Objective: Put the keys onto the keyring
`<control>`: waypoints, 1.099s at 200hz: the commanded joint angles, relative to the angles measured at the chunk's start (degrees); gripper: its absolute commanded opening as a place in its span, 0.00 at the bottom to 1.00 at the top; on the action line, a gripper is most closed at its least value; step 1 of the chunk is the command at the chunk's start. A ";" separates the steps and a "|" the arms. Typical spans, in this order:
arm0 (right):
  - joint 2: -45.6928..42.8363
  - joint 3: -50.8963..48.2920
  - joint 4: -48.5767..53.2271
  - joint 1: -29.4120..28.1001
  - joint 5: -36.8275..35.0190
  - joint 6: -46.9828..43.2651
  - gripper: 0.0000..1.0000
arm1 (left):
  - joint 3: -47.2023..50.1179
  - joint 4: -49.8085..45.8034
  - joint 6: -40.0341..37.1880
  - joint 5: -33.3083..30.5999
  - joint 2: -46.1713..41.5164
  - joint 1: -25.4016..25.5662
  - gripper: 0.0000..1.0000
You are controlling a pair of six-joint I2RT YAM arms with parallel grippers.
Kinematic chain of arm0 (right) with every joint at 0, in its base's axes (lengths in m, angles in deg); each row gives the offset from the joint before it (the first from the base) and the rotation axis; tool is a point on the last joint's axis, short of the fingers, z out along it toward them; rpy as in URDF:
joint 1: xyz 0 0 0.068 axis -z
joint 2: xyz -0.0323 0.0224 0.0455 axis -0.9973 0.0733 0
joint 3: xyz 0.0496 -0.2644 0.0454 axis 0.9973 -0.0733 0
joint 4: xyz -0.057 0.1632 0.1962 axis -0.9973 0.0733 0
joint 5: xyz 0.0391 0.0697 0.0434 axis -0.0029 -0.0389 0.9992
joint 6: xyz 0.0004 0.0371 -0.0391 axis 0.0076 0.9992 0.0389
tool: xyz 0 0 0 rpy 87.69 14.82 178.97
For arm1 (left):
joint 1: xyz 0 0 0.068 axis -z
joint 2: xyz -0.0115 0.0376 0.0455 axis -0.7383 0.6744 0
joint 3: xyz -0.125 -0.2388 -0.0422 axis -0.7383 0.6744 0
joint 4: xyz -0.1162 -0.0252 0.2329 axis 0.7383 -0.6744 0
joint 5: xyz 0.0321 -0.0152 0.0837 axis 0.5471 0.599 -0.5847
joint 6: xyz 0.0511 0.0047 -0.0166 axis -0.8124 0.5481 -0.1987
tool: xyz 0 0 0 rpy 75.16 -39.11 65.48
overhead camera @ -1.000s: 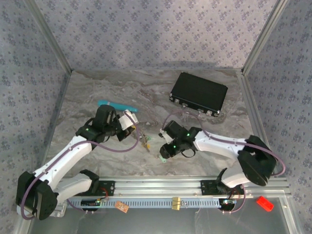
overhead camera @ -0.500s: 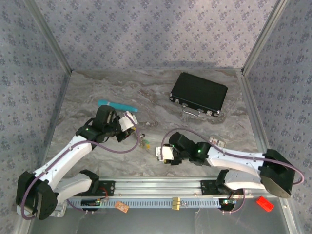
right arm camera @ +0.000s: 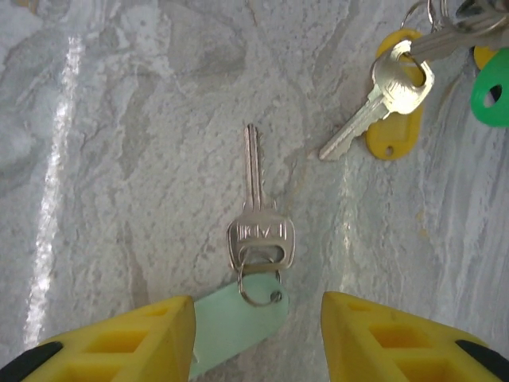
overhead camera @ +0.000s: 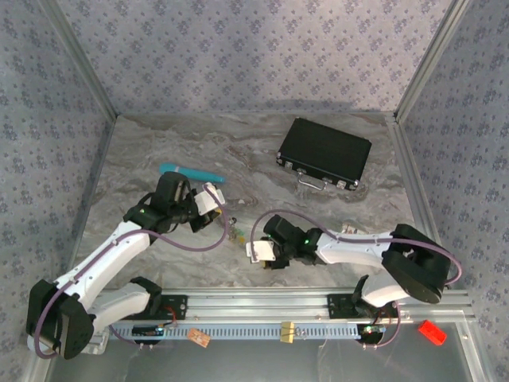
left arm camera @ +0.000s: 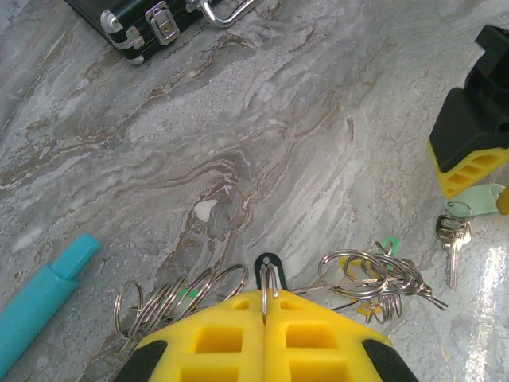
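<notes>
Grey marble table (overhead camera: 143,151). On its far right sits a black case (overhead camera: 324,153), latches facing the arms, well apart from both grippers.

Mid-left of the table is the left gripper (left arm camera: 264,309). Its yellow fingers (left arm camera: 215,342) are pressed together, pinching 1 thin wire loop of the keyring (left arm camera: 268,278). More wire loops fan out on both sides of those fingers and hang above the table.

Near the centre front, the right gripper (right arm camera: 254,306) is low over the table, its fingers (right arm camera: 382,334) spread apart and gripping nothing.

A teal pen (overhead camera: 191,171) lies flat on the far side of the left gripper, near it.

The key with pale green tag (right arm camera: 258,211) lies flat just ahead of the right gripper, blade pointing away. Its tag sits partly between the 2 fingers. It is near the keyring loops but apart from them.

The key with yellow tag (right arm camera: 374,99) lies further out to the side, hooked to the loops, with a green tag (right arm camera: 493,91) beside it.
</notes>
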 commanded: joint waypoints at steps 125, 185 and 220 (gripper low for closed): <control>5.97 4.13 -1.03 0.97 -0.68 2.66 0.32 | 0.05 1.63 -0.80 2.02 -0.64 0.57 0.00; 2.72 3.89 -1.49 1.64 -0.68 4.61 0.06 | 0.21 1.79 -0.91 1.93 -0.86 0.56 0.00; 2.61 4.00 -1.59 3.73 3.59 8.73 0.00 | 0.23 1.94 -0.93 1.93 -0.88 0.58 0.00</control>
